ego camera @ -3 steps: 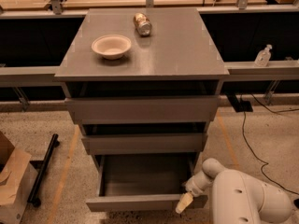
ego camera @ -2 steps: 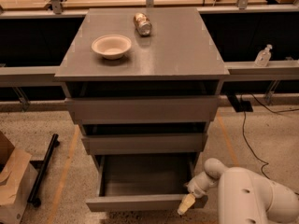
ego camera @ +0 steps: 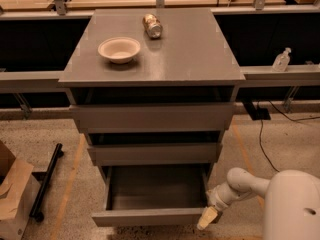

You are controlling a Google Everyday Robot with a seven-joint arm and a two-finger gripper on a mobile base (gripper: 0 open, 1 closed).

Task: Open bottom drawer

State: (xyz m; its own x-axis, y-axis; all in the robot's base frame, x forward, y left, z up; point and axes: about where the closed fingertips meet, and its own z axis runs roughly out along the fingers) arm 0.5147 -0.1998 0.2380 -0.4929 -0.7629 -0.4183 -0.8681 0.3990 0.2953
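The grey cabinet (ego camera: pixel 150 59) has three flat grey drawers. The bottom drawer (ego camera: pixel 150 216) is pulled well out toward me, and its plain grey box interior (ego camera: pixel 157 186) shows with nothing in it. The two drawers above it (ego camera: pixel 152 116) stand pushed in further. My gripper (ego camera: pixel 208 217) is at the right front corner of the bottom drawer, on the end of a white arm (ego camera: pixel 245 181) that comes in from the lower right. A yellowish fingertip (ego camera: pixel 206 219) lies against the right end of the drawer's front panel.
A white bowl (ego camera: pixel 119 49) and a can lying on its side (ego camera: pixel 152 25) sit on the cabinet top. A cardboard box (ego camera: pixel 12 194) and a black bar (ego camera: pixel 46 181) lie on the floor at left. A cable (ego camera: pixel 262 134) runs over the floor at right. A clear bottle (ego camera: pixel 281 60) stands on the right ledge.
The gripper and arm have shifted slightly right and up along the drawer's right front corner. The drawer's position looks about the same.
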